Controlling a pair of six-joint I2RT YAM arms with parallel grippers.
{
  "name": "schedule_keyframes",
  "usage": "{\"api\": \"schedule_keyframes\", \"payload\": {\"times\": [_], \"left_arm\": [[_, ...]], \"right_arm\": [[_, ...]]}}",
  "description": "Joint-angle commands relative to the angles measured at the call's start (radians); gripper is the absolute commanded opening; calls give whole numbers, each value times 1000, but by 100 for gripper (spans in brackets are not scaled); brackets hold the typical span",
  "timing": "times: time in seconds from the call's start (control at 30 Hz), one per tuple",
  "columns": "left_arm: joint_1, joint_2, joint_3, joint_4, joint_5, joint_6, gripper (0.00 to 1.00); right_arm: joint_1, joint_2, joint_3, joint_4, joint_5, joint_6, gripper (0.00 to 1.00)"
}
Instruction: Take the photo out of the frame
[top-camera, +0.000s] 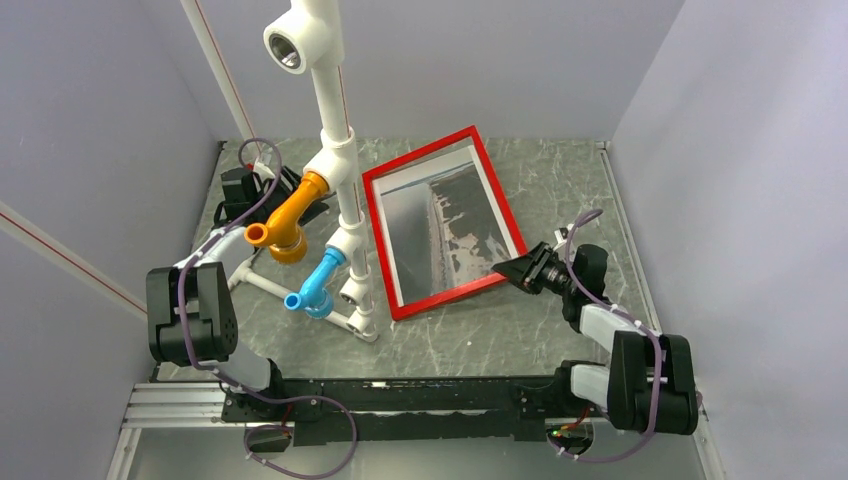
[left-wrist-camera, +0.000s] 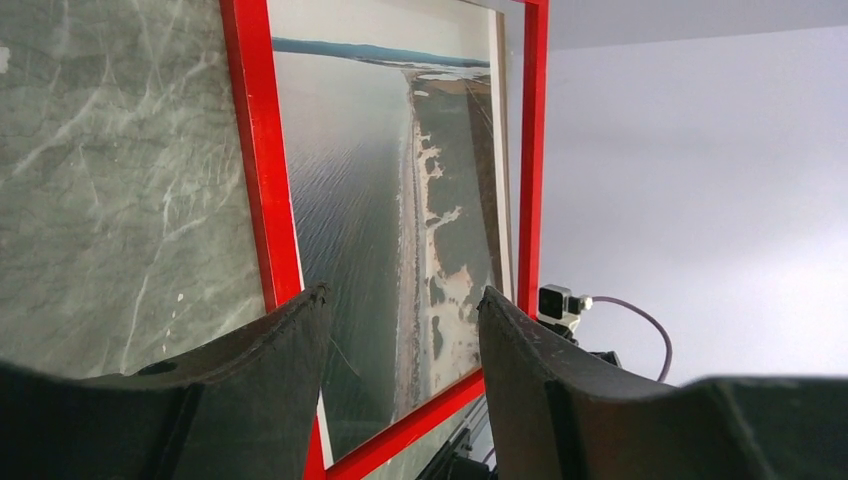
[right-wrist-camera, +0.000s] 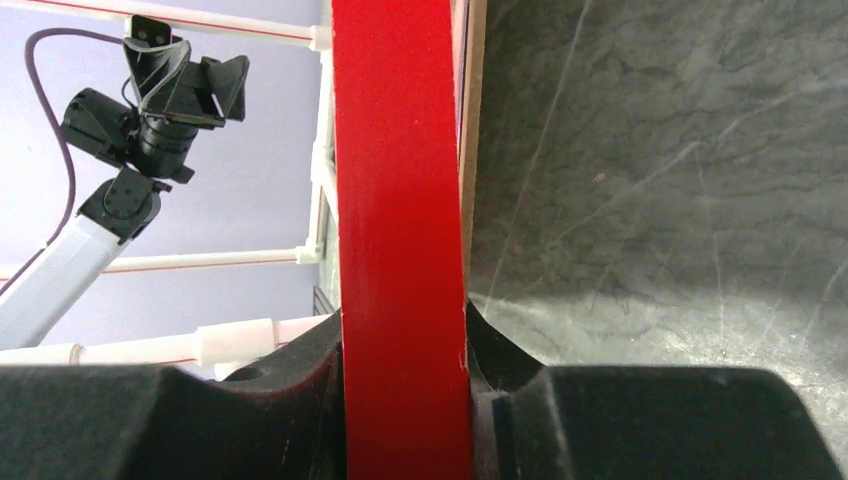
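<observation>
The photo (top-camera: 445, 230), a grey sheet of water beside a dark strip of coast with a pale border, sits inside the frame (top-camera: 460, 288). The frame is thin, bright red and rectangular, and a white margin shows between it and the print. It lies near the middle of the grey marbled worktop (top-camera: 560, 190), turned at an angle, its picture side facing up towards the overhead camera. It looks tipped up on one side; how much of it touches the worktop cannot be told.

The right end effector (top-camera: 505, 268) grips the frame at its near right corner. In the right wrist view both black fingers (right-wrist-camera: 300, 350) press against the red rail, with a thin brown back edge showing beside it.

The left end effector (left-wrist-camera: 400, 300) is at the left of the worktop, close to the frame, its fingers spread with nothing between them. Its camera looks across at the photo.

Between the left arm and the frame stands a white pipe stand (top-camera: 335, 110), carrying an orange fitting (top-camera: 290, 215) and a blue fitting (top-camera: 318, 283).
</observation>
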Motion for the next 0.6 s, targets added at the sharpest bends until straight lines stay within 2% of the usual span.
{"api": "schedule_keyframes", "payload": {"times": [0.0, 0.2, 0.37, 0.57], "left_arm": [[5, 11, -6, 67, 9, -22, 59], [-9, 43, 0, 70, 21, -23, 59], [-9, 50, 0, 76, 28, -30, 59], [-10, 40, -2, 87, 32, -37, 59]], "right_arm": [[-20, 43, 37, 63, -19, -113, 0], [-19, 98, 101, 19, -57, -152, 0], [13, 150, 82, 203, -122, -92, 0], [77, 207, 103, 273, -175, -80, 0]]}}
